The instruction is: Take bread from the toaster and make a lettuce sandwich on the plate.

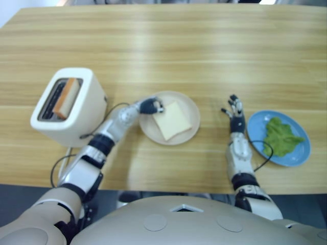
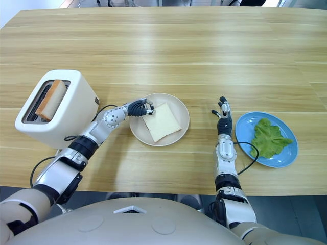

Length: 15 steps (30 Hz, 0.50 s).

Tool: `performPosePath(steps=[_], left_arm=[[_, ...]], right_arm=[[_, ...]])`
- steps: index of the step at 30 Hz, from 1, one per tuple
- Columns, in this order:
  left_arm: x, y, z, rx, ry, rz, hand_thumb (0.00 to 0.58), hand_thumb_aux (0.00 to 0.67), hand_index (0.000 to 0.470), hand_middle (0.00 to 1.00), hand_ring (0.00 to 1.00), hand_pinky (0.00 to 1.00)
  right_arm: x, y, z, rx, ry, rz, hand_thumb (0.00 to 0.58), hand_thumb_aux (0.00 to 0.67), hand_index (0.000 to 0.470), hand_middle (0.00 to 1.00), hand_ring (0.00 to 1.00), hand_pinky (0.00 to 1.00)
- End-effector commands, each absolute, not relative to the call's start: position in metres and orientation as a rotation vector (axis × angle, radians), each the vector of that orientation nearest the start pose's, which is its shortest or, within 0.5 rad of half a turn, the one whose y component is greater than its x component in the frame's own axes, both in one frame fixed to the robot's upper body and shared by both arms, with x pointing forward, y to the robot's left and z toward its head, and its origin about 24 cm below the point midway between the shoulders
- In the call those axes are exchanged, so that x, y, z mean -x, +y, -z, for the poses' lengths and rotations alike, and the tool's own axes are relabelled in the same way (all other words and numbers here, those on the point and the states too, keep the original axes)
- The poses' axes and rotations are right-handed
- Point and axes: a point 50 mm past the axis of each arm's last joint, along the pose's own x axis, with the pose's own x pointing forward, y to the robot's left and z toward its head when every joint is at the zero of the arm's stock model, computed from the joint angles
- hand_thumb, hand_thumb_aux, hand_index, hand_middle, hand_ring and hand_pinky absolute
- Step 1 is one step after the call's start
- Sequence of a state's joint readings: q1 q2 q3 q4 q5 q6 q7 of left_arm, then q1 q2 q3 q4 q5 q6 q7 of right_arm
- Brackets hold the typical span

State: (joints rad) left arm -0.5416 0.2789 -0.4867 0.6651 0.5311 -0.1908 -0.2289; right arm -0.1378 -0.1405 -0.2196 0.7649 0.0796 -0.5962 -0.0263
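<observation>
Light wooden table [image 2: 168, 51], white toaster [image 2: 71, 109]

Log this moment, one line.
bread slice on plate | left hand at slice corner | right hand open, beside blue plate of lettuce | second slice in toaster

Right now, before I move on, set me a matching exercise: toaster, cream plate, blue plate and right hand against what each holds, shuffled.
Column one:
1 toaster
2 cream plate
3 blue plate
4 right hand

Column two:
A lettuce
B nothing, held open
C flat slice
D upright slice

Pairs: 1-D, 2-C, 3-A, 4-B
</observation>
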Motion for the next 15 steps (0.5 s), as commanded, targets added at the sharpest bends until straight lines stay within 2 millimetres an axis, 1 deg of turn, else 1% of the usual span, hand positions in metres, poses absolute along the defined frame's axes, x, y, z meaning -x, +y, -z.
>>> performPosePath(steps=[1,2,3,4,5,6,9,11,13,15], left_arm=[[-0.327,0.098,-0.032,-1.143,-0.05,0.709,0.58,0.67,0.46,1.0,1.0,1.0],[-0.327,0.097,-0.034,-1.161,-0.065,0.707,0.58,0.67,0.46,1.0,1.0,1.0],[-0.328,0.097,-0.036,-1.184,-0.084,0.7,0.555,0.531,0.364,1.0,1.0,1.0],[-0.328,0.096,-0.038,-1.203,-0.108,0.69,0.555,0.531,0.364,1.0,1.0,1.0],[-0.328,0.095,-0.039,-1.219,-0.126,0.685,0.0,0.0,0.0,0.42,0.42,0.42],[-0.328,0.093,-0.041,-1.237,-0.147,0.68,0.0,0.0,0.0,0.0,0.0,0.0],[-0.324,0.089,-0.049,-1.287,-0.228,0.641,0.0,0.0,0.0,0.0,0.0,0.0],[-0.32,0.087,-0.061,-1.321,-0.314,0.598,0.0,0.0,0.0,0.0,0.0,0.0],[-0.315,0.086,-0.079,-1.339,-0.413,0.537,0.0,0.0,0.0,0.0,0.0,0.0],[-0.307,0.087,-0.102,-1.334,-0.524,0.459,0.0,0.0,0.0,0.0,0.0,0.0]], right_arm=[[-0.234,-0.229,0.041,0.036,0.082,0.266,0.0,0.0,0.0,0.0,0.0,0.0],[-0.233,-0.229,0.041,0.036,0.084,0.266,0.0,0.0,0.0,0.0,0.0,0.0],[-0.233,-0.229,0.041,0.036,0.085,0.266,0.0,0.0,0.0,0.0,0.0,0.0],[-0.233,-0.229,0.041,0.036,0.085,0.266,0.0,0.0,0.0,0.0,0.0,0.0],[-0.232,-0.229,0.041,0.036,0.085,0.266,0.0,0.0,0.0,0.0,0.0,0.0],[-0.232,-0.229,0.041,0.036,0.086,0.264,0.0,0.0,0.0,0.0,0.0,0.0],[-0.232,-0.228,0.041,0.037,0.086,0.26,0.0,0.0,0.0,0.0,0.0,0.0],[-0.232,-0.228,0.041,0.039,0.087,0.257,0.0,0.0,0.0,0.0,0.0,0.0],[-0.232,-0.228,0.041,0.04,0.087,0.256,0.0,0.0,0.0,0.0,0.0,0.0],[-0.231,-0.228,0.039,0.051,0.08,0.254,0.0,0.0,0.0,0.0,0.0,0.0]])
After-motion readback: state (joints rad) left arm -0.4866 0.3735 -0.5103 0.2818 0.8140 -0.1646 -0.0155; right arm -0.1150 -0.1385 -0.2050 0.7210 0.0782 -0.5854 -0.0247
